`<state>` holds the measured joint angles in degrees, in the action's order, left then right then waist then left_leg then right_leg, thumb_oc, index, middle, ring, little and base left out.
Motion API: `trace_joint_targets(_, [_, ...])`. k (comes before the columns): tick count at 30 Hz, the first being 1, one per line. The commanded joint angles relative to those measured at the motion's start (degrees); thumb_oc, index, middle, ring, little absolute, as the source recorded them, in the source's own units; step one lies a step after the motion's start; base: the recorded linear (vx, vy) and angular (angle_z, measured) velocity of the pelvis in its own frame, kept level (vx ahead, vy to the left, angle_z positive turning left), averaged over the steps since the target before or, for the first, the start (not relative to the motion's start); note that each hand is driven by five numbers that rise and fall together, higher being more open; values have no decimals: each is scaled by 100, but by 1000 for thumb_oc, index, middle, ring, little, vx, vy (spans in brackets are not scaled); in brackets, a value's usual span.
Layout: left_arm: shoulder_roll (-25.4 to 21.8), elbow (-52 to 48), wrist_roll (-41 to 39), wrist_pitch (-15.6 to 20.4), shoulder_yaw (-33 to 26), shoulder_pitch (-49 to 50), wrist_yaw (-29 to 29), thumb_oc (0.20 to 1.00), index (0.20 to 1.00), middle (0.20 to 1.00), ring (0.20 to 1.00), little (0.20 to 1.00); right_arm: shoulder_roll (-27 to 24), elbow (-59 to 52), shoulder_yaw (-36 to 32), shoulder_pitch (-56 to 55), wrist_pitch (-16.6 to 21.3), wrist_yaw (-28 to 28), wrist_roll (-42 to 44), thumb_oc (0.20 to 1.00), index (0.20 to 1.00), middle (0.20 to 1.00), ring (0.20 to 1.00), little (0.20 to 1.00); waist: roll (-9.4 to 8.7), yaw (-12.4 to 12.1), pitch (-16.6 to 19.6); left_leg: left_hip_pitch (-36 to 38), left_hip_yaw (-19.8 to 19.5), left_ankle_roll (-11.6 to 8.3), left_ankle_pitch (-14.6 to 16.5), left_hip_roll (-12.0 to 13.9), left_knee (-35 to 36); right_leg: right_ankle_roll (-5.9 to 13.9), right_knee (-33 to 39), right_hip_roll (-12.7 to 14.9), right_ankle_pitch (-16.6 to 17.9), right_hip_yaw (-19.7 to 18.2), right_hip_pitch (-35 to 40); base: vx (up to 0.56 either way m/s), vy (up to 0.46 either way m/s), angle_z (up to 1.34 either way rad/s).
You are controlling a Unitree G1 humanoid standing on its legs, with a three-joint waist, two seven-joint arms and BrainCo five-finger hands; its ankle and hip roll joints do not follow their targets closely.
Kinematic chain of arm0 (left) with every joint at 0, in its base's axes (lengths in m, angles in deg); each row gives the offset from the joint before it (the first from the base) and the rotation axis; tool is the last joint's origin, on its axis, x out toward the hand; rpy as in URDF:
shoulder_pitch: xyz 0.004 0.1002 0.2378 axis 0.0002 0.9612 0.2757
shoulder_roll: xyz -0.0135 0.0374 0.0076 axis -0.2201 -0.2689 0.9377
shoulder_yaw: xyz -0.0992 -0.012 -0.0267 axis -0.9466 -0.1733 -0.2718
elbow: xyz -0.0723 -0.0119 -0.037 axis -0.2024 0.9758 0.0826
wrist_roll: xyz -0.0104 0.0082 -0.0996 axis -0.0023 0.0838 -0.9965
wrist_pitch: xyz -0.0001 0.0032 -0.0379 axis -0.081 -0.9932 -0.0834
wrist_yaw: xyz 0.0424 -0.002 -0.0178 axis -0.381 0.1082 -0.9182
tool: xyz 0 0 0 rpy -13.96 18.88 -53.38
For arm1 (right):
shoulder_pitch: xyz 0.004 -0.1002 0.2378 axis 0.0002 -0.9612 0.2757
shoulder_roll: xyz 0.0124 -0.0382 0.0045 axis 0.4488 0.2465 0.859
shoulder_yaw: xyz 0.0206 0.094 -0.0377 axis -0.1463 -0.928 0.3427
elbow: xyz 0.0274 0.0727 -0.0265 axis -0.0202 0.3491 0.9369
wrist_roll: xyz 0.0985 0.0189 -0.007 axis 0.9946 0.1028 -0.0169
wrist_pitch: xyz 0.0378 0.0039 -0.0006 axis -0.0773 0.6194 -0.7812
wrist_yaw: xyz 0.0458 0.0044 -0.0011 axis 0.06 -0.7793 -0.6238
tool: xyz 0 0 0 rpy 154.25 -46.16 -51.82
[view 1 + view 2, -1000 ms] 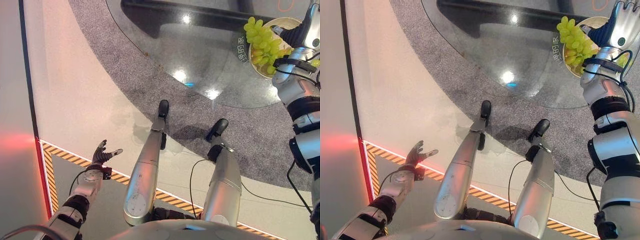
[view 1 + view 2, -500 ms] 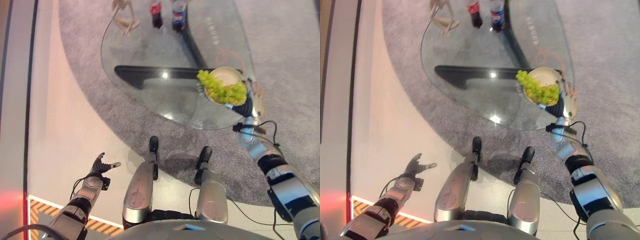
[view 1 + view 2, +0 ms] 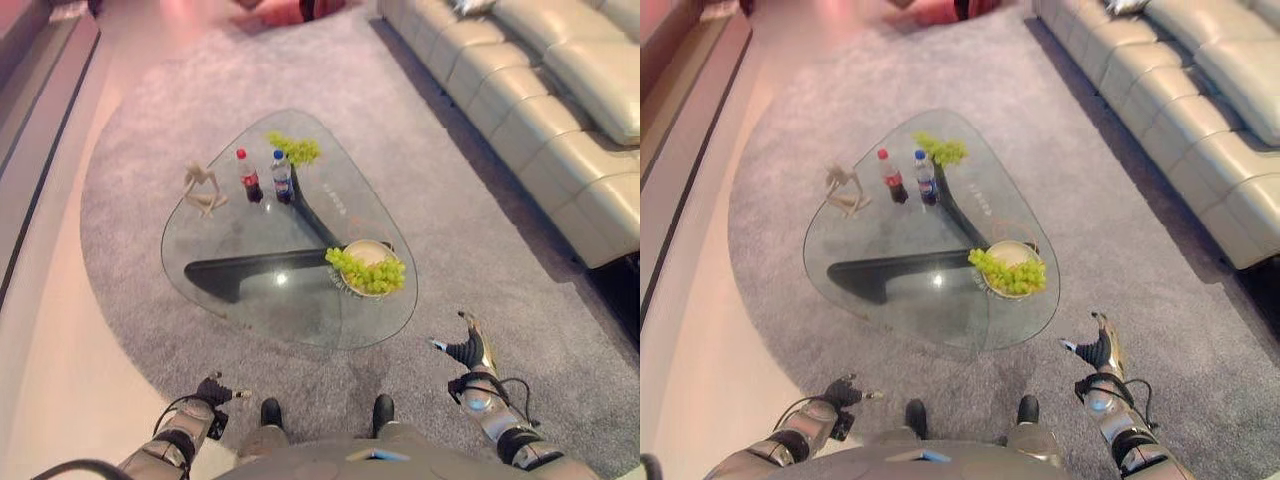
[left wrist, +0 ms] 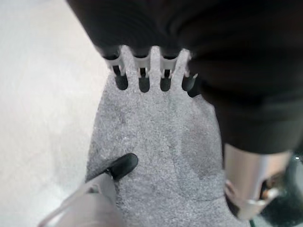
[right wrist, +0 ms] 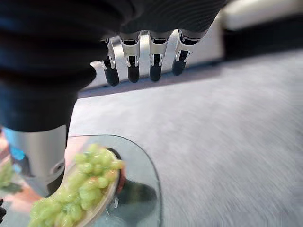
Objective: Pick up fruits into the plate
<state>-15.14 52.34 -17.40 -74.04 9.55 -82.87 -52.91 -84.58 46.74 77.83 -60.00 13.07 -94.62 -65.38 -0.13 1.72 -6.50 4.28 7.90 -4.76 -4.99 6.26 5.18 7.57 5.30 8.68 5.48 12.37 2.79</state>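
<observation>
Grapes point(image 3: 368, 273) already lie in the plate point(image 3: 374, 251) near the desk point(image 3: 250, 290) edge, both robot hands released and empty, so I judge the right robot hand point(image 3: 470, 352) must next reach the second bunch point(image 3: 294, 150) at the far side, left robot hand point(image 3: 213, 391) idle.

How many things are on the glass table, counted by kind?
Bunches of green grapes: 2, one on the plate, one at the far edge
Bottles: 2, red-capped and blue-capped
Plate: 1
Beige figurine: 1
Total: 6
</observation>
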Motion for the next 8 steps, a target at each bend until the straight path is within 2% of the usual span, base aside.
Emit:
trace_joint_targets(1, [-90, 580, 432, -255, -164, -257, 244, 1000, 1000, 1000, 1000, 1000, 89, 657, -93, 241, -779, 1600, 1000, 1000, 1000, 1000, 1000, 1000, 23, -20, -128, 17, 94, 88, 759, -74, -350, 4, -590, 76, -719, 33, 126, 88, -30, -13])
trace_joint_targets(2, [-103, 617, 420, -311, -189, -260, 301, 1000, 1000, 1000, 1000, 1000, 141, 822, -145, 218, -945, 1913, 1124, 1000, 1000, 1000, 1000, 1000, 14, -18, -88, 71, 88, 93, 777, -82, -345, -1, -570, 67, -729, 18, 178, 78, -27, -11])
trace_joint_targets(3, [-105, 619, 412, -320, -192, -260, 303, 1000, 1000, 1000, 1000, 1000, 145, 835, -149, 217, -1000, 1937, 1167, 1000, 1000, 1000, 1000, 1000, 13, -19, -88, 80, 88, 93, 780, -83, -344, -1, -568, 66, -730, 16, 187, 77, -29, -5])
trace_joint_targets(5, [-72, 680, 430, -427, -246, -235, 434, 1000, 1000, 1000, 1000, 1000, 236, 1142, -301, 178, -1517, 2324, 1680, 1000, 1000, 1000, 1000, 1000, -1, -33, -7, 161, 80, 103, 806, -85, -324, -5, -532, 53, -742, 8, 270, 74, -26, -3])
trace_joint_targets(6, [-72, 680, 430, -427, -246, -235, 434, 1000, 1000, 1000, 1000, 1000, 236, 1142, -301, 178, -1517, 2324, 1680, 1000, 1000, 1000, 1000, 1000, -1, -33, -7, 161, 80, 103, 806, -85, -324, -5, -532, 53, -742, 8, 270, 65, -17, -1])
trace_joint_targets(7, [-69, 706, 503, -431, -278, -222, 513, 1000, 1000, 1000, 1000, 1000, 257, 1252, -403, 166, -1768, 2455, 2018, 1000, 1000, 1000, 1000, 1000, -3, -39, 28, 199, 76, 103, 807, -85, -307, -4, -509, 44, -738, 9, 306, 74, -16, -2])
trace_joint_targets(8, [-57, 752, 553, -418, -282, -198, 589, 1000, 1000, 1000, 1000, 1000, 294, 1404, -604, 149, -2215, 2625, 2402, 1000, 1000, 1000, 1000, 1000, -3, -44, 74, 261, 83, 99, 814, -85, -285, -1, -476, 29, -736, 14, 364, 112, -24, -2])
